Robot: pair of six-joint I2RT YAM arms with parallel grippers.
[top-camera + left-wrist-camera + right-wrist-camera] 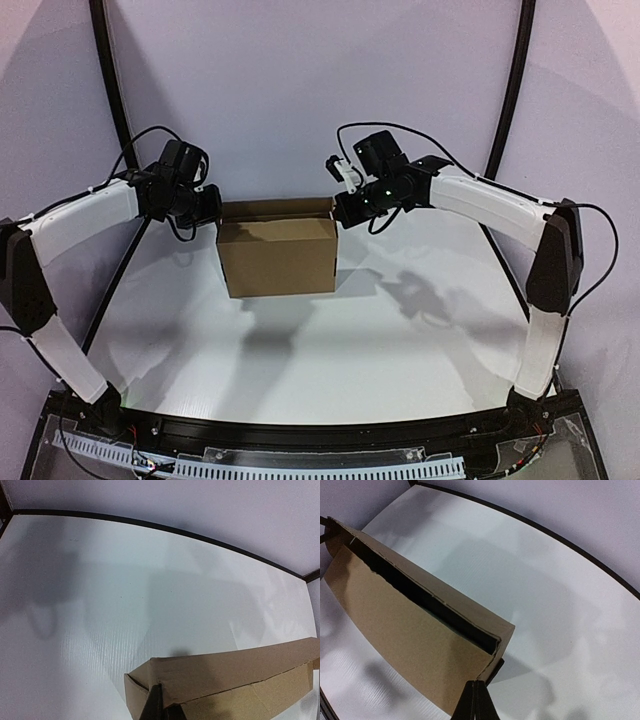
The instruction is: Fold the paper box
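Observation:
The paper box [278,258] is a brown cardboard mailer standing on its long side at the middle back of the white table, between my two arms. In the right wrist view the paper box [405,625] shows a dark gap along its upper edge where the lid panel stands slightly off. My left gripper [213,212] is at its left end. The left wrist view shows that gripper [162,700] shut, with a corner of the paper box [235,667] pinched between the fingers. At the right end my right gripper [338,210] is shut, its tips [479,682] touching the box's corner.
The white table [330,350] has a black curved rim [150,524] at the back, with pale backdrop walls behind. Black poles [110,80] rise at the back left and right. Arm cables [390,128] loop above both wrists.

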